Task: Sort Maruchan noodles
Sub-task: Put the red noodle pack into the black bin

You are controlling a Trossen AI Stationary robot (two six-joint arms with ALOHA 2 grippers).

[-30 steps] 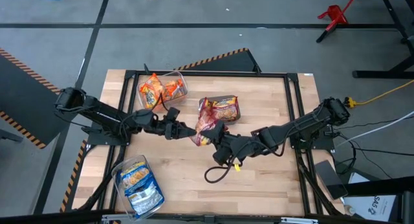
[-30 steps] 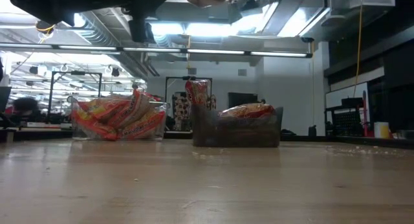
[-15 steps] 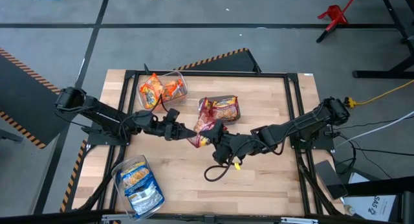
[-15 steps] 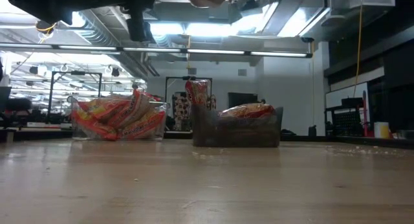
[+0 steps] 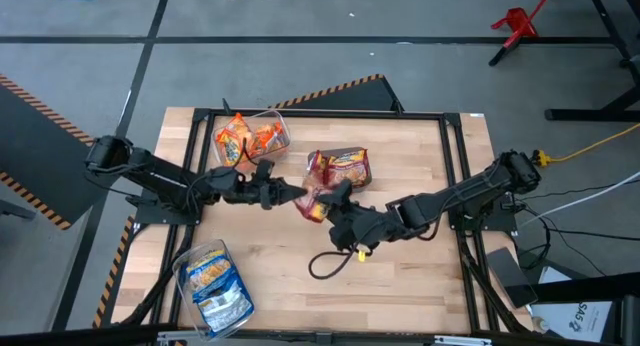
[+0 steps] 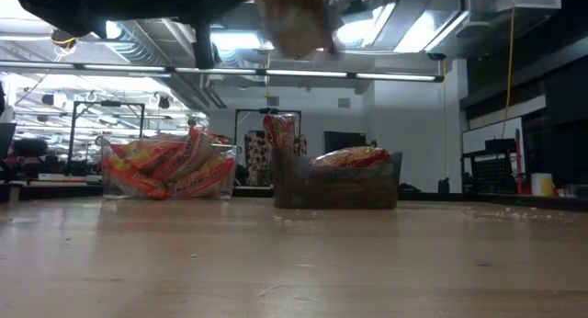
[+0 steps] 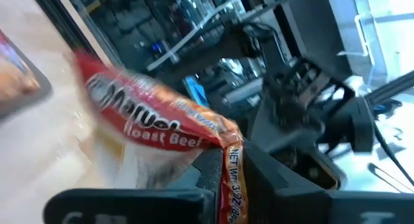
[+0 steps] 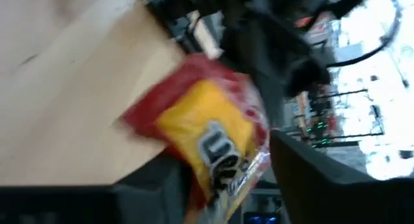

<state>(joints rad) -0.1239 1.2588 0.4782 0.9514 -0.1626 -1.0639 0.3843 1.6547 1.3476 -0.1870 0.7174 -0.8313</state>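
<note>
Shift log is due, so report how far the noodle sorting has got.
Done: orange packets sit in one bin, red ones in another, blue-and-white ones in a third. In hand: one red packet is pinched between the left claw and right claw in mid-air. Left: dropping it in; no loose packets show.

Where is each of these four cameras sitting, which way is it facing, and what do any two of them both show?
High view: above the table, looking straight down; both arms show, the left gripper and right gripper meeting at a red packet.
Low view: at table-top height, looking level across at the orange-packet bin and red-packet bin; dark arm parts at the top.
Left wrist view: on the left arm, its fingers shut on the red packet.
Right wrist view: on the right arm, fingers around the same packet.
Shared: both wrist views show that packet.
</note>
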